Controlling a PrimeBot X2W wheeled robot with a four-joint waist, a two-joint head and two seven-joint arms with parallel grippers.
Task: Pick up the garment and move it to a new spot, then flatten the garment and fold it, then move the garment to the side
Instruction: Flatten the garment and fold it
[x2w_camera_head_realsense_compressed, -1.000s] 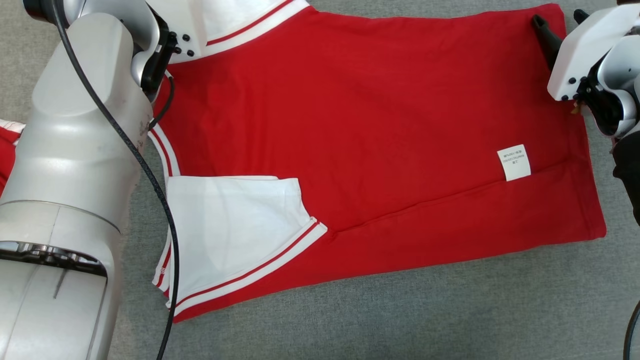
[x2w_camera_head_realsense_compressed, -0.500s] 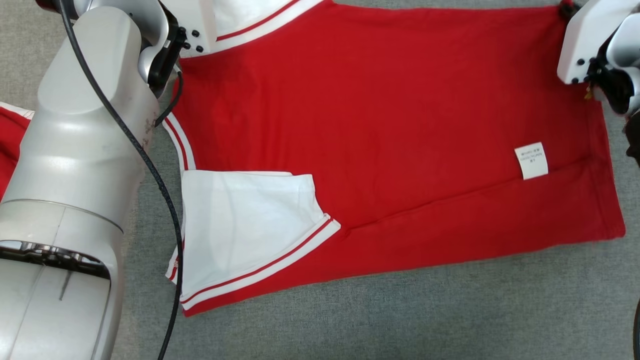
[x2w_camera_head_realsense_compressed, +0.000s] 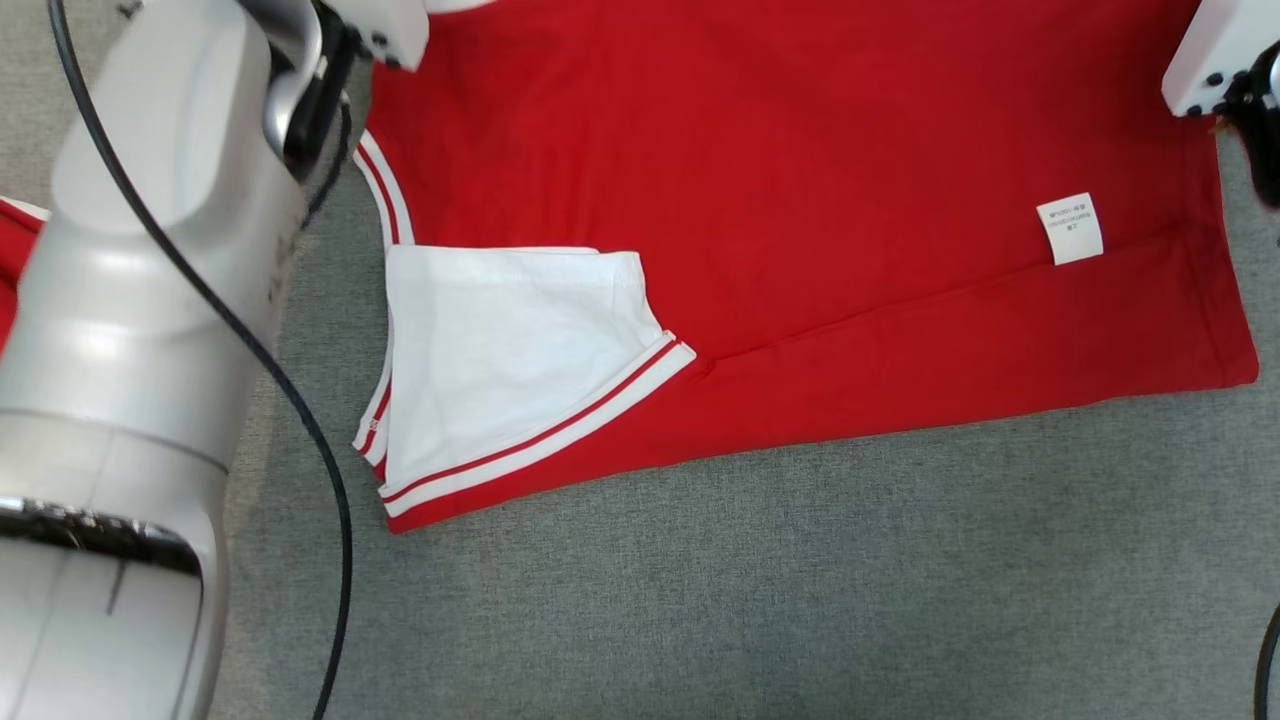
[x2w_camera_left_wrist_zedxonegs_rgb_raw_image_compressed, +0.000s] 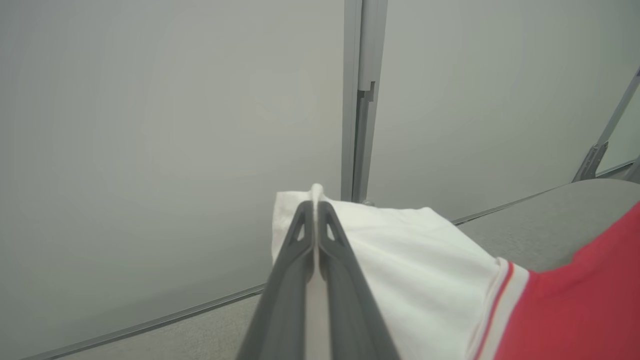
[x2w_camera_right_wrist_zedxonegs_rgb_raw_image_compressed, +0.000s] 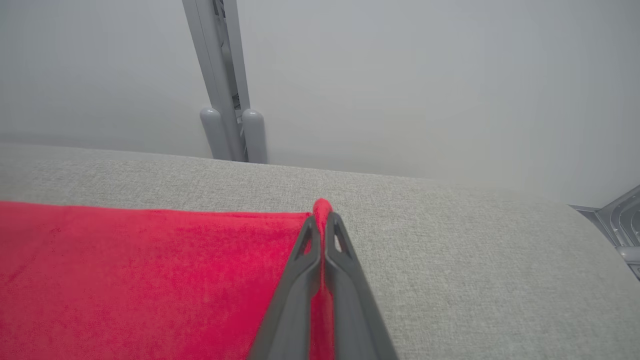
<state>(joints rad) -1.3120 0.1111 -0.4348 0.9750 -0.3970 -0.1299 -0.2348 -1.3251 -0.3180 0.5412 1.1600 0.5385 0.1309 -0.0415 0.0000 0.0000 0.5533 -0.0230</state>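
Note:
The garment (x2w_camera_head_realsense_compressed: 800, 200) is a red shirt with white sleeves, spread on the grey table. One white sleeve (x2w_camera_head_realsense_compressed: 500, 350) with red stripes lies folded over its near left part, and a white label (x2w_camera_head_realsense_compressed: 1070, 228) shows at the right. In the left wrist view my left gripper (x2w_camera_left_wrist_zedxonegs_rgb_raw_image_compressed: 315, 205) is shut on the other white sleeve (x2w_camera_left_wrist_zedxonegs_rgb_raw_image_compressed: 410, 260), cloth pinched between its fingers. In the right wrist view my right gripper (x2w_camera_right_wrist_zedxonegs_rgb_raw_image_compressed: 322, 217) is shut on the red corner of the garment (x2w_camera_right_wrist_zedxonegs_rgb_raw_image_compressed: 150, 270), a small peak of cloth standing above the tips.
The grey cloth-covered table (x2w_camera_head_realsense_compressed: 800, 580) stretches out in front of the garment. My pale left arm (x2w_camera_head_realsense_compressed: 150, 300) with a black cable stands at the left. A bit of red cloth (x2w_camera_head_realsense_compressed: 15, 250) lies at the far left edge. A grey wall and post (x2w_camera_right_wrist_zedxonegs_rgb_raw_image_compressed: 220, 90) stand behind the table.
My right gripper, open over the garment's far right corner a second ago, has shut on it. The head view has shifted, so the garment now sits higher in it.

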